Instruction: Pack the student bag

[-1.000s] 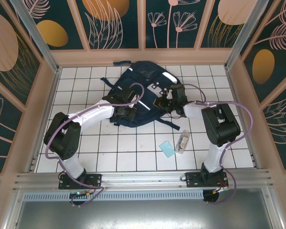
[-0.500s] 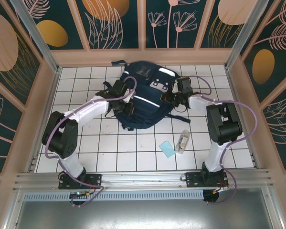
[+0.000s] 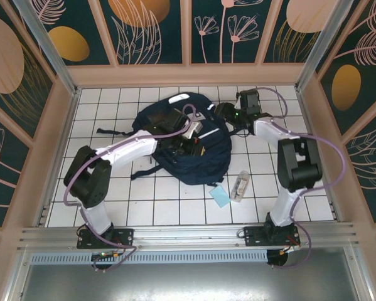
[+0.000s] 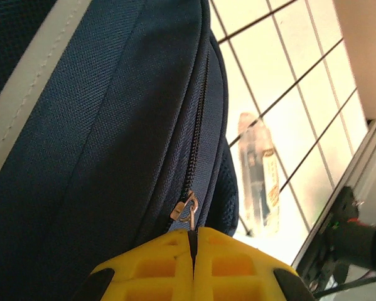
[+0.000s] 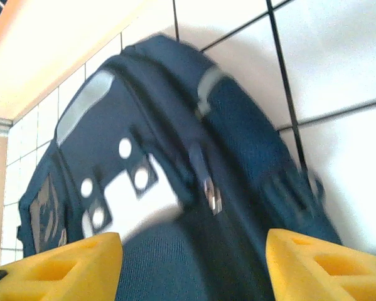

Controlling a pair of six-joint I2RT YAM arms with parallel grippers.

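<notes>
So the left gripper (image 4: 193, 237) is pinching the zipper pull (image 4: 186, 210) on the student bag (image 3: 200, 163), which is lying mid-table. The right gripper (image 5: 191, 251) is hanging wide open just beside its right edge. Zip's looking shut to me, and 2 items, a blue card (image 3: 219, 195) and a clear case (image 3: 240, 186), are sitting outside, so I'm guessing it's barely started.

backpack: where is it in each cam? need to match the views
Top external: backpack lies at the centre of the picture.
Left wrist: backpack covers the left side, its zipper pull pinched in the shut left gripper.
Right wrist: backpack sits mid-picture, beyond the open right gripper.
Shared landmark: its white stripe, at the bag's upper edge from above, upper left in the right wrist view.
</notes>
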